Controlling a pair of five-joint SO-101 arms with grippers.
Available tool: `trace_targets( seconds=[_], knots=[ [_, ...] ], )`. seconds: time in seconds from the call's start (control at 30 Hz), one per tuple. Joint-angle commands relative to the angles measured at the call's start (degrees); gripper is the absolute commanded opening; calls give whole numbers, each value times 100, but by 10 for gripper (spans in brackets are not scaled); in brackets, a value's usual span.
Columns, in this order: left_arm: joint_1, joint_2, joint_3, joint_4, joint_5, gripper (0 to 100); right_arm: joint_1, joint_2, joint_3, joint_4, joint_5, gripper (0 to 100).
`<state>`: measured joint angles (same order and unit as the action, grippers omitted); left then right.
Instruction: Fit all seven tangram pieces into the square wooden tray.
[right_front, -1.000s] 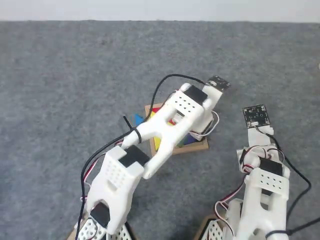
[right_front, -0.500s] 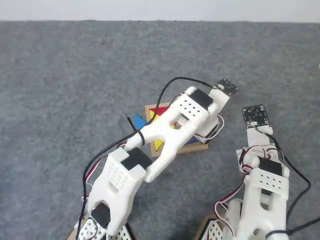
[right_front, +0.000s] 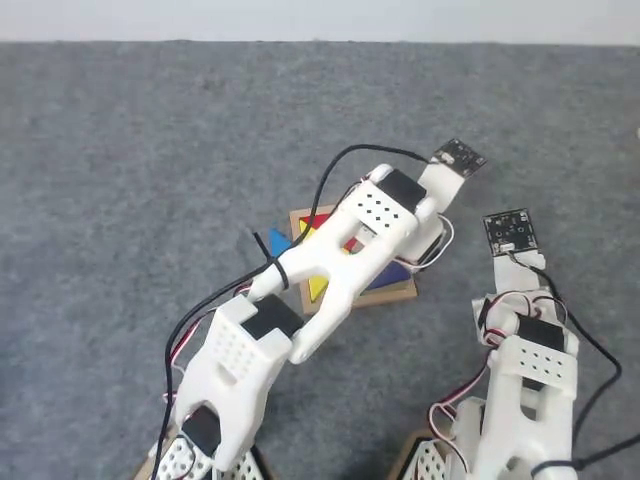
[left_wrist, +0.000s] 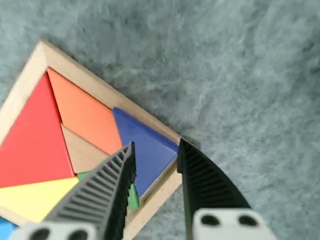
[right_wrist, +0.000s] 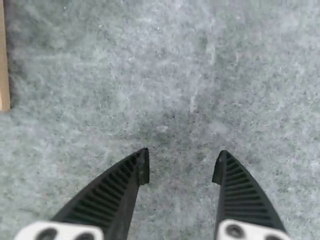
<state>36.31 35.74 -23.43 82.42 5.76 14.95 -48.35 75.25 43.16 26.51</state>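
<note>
Tangram pieces (left_wrist: 35, 135) are lying in the square wooden tray (left_wrist: 27, 80), directly beneath the left pincer (left_wrist: 156, 145), which is hovering with its jaws spread and pinching nothing. The dark blue piece (left_wrist: 142, 155) is sitting under the gap between them, against the rim, probably so the tips can press it flush. The right pincer (right_wrist: 183, 152) is hanging spread over bare carpet (right_wrist: 200, 60), the tray's edge off to one side, likely giving the other arm room.

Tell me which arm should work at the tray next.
Left: the left tool hangs open over the dark blue piece in the tray, while the right tool sits over bare carpet beside it.
</note>
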Motion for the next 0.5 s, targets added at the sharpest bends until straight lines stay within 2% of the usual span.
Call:
trace_targets(
  seconds=[0.0, 0.23, 0.47],
  knots=[
    [35, -211, -338, -114, 9, 137, -48, -163, -264, -66, -62, 226],
    [-167, 378, -277, -378, -26, 137, -48, -163, -264, -66, -62, 226],
    [-334, 527, -277, -18, -35, 137, -207, -163, -264, -75, -62, 226]
  ],
)
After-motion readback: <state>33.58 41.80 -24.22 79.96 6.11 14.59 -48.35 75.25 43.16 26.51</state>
